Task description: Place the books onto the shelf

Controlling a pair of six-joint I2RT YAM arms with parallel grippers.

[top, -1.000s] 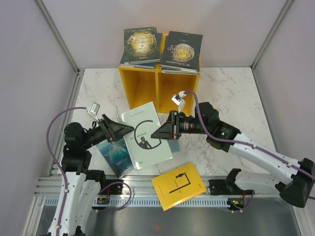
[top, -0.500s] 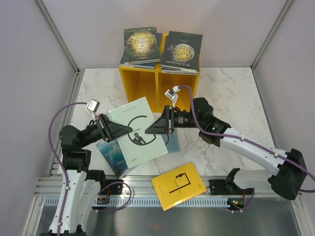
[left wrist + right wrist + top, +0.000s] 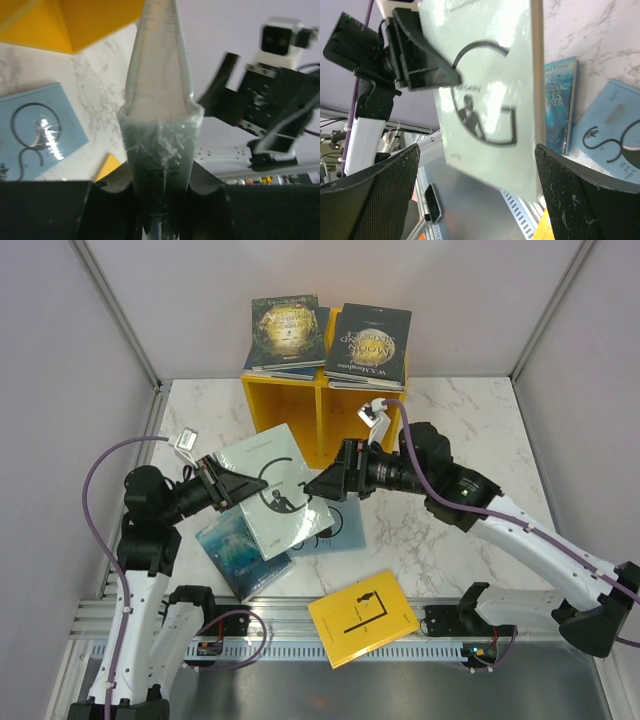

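Fingers of the left gripper (image 3: 160, 186) clamp the pale grey book (image 3: 159, 75), seen edge-on from the left wrist. The right wrist view shows its cover, framed by the right gripper's (image 3: 320, 485) wide-spread jaws. It hangs tilted near the shelf (image 3: 285, 420).

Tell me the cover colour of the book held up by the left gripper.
Pale grey book, black ring and small figure; clearest in the right wrist view.

You're working in a robotics lab cell: plain grey panels (image 3: 60, 390) enclose a marble-look table (image 3: 470, 420), aluminium rail (image 3: 295, 620) along its near edge.
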